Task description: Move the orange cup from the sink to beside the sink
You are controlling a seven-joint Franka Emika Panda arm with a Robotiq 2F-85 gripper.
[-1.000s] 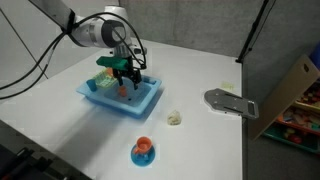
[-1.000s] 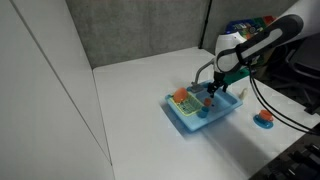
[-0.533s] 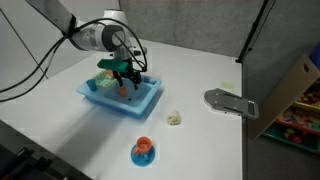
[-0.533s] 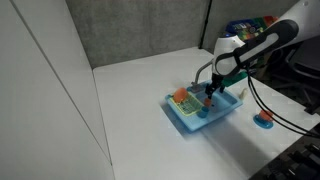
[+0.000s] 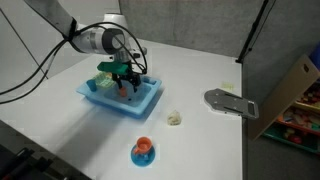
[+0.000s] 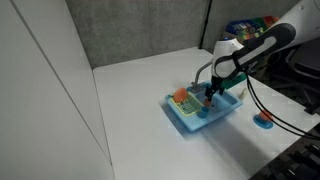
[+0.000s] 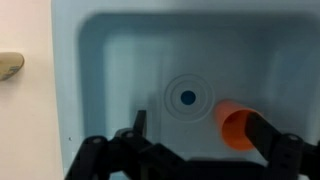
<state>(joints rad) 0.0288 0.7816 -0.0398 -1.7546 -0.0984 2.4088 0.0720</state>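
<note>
The orange cup (image 7: 233, 124) stands upright in the light blue sink (image 7: 110, 60), to the right of the round drain (image 7: 187, 97). My gripper (image 7: 200, 132) is open and low inside the basin, and its right finger is touching or overlapping the cup's rim. The left finger stands apart, left of the drain. In both exterior views the gripper (image 5: 124, 80) (image 6: 208, 94) reaches down into the blue sink (image 5: 112, 107) (image 6: 190, 122). The cup shows as a small orange spot (image 5: 127, 89) (image 6: 208, 101) between the fingers.
A small blue dish with an orange item (image 5: 143, 150) (image 6: 263, 120) sits on the white table beside the sink. A cream lump (image 5: 175, 118) (image 7: 10, 65) and a grey flat tool (image 5: 230, 102) lie nearby. A green piece (image 5: 105, 67) is on my gripper, and an orange item (image 6: 180, 95) sits in the yellow-green rack at the sink's end.
The gripper has shifted very slightly over the basin and stays open around the cup. Nothing else has moved.
</note>
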